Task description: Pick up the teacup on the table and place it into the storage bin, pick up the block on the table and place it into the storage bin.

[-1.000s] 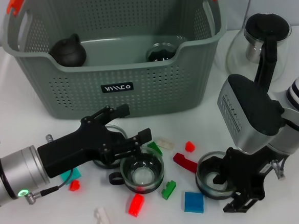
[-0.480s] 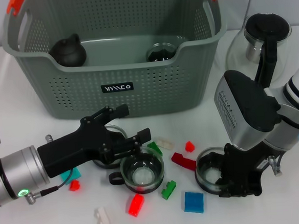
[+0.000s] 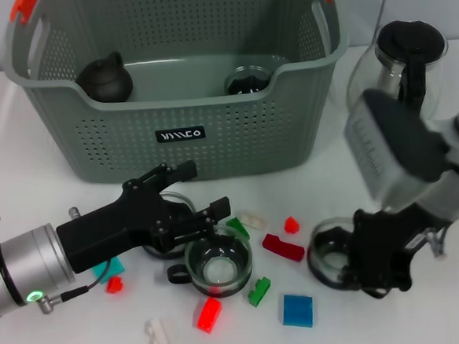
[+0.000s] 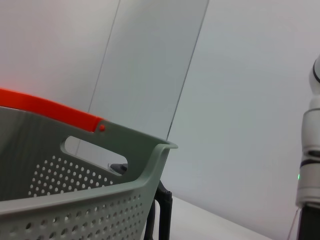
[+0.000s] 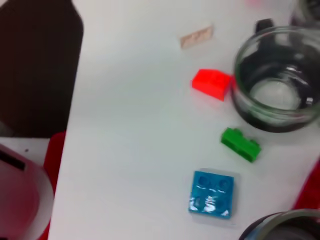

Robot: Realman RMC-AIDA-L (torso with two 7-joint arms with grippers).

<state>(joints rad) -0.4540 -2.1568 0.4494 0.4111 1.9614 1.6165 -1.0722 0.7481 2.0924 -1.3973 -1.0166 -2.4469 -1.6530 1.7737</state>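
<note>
**A:** Why does the right gripper (image 3: pixel 375 266) sit so low near the front right corner of the bench (image 3: pixel 325 181)?

**B:** Judging by the task, it is there for the glass teacup (image 3: pixel 330 261) on that side. Its dark fingers stand against the cup's right side, over the rim. They have closed on the glass.

**A:** And the left gripper (image 3: pixel 193 199)?

**B:** It is held well above the front left part of the bench, reaching toward the middle. Its fingers are spread apart and hold nothing. A second glass cup (image 3: pixel 218 266) stands just in front of its nearer finger, and what looks like another glass rim shows between the fingers, though that is partly hidden.

**A:** Where does the cup have to go?

**B:** Into the storage bin (image 3: pixel 179 134), which stands along the back edge, well apart from the right-hand teacup. A dark teapot (image 3: pixel 105 78) and a dark-filled glass (image 3: pixel 247 81) are already inside.

**A:** And the blocks?

**B:** Scattered along the front edge between the two arms: a blue block (image 3: pixel 297 310), a green one (image 3: pixel 259 291), a red one (image 3: pixel 209 314) and a dark red piece (image 3: pixel 284 248). None is touched by either gripper.
</note>
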